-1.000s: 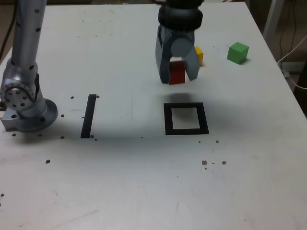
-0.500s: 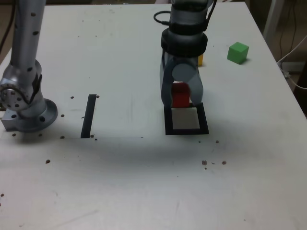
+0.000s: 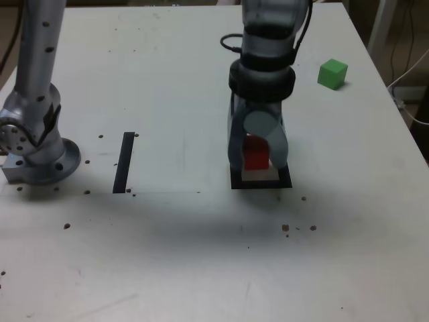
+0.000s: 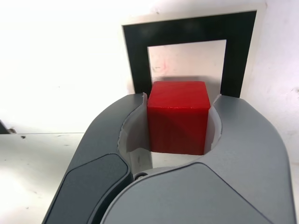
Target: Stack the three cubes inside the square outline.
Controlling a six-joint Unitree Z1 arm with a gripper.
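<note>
We see the gripper (image 3: 258, 159) with its jaws closed on the red cube (image 4: 179, 121), one finger on each side of it. In the exterior view, the cube and the fingers cover part of the square outline (image 3: 261, 184), whose near black side we can see well, together with a piece of its pale centre (image 3: 260, 176). In the wrist view, we notice a soft shadow inside the outline, just beside the cube. How high the cube is over the table (image 3: 167, 255), we cannot tell exactly.

The green cube (image 3: 332, 74) lies on the table at the far right of the exterior view, well apart from the gripper. To the left of the outline, we find the narrow black strip (image 3: 124, 163), which runs from near to far. More to the left stands the round grey base (image 3: 43, 164) of the arm. Beside the dark part of the arm over the outline, we see a loop of black cable (image 3: 231, 45). Some small dark spots are on the table.
</note>
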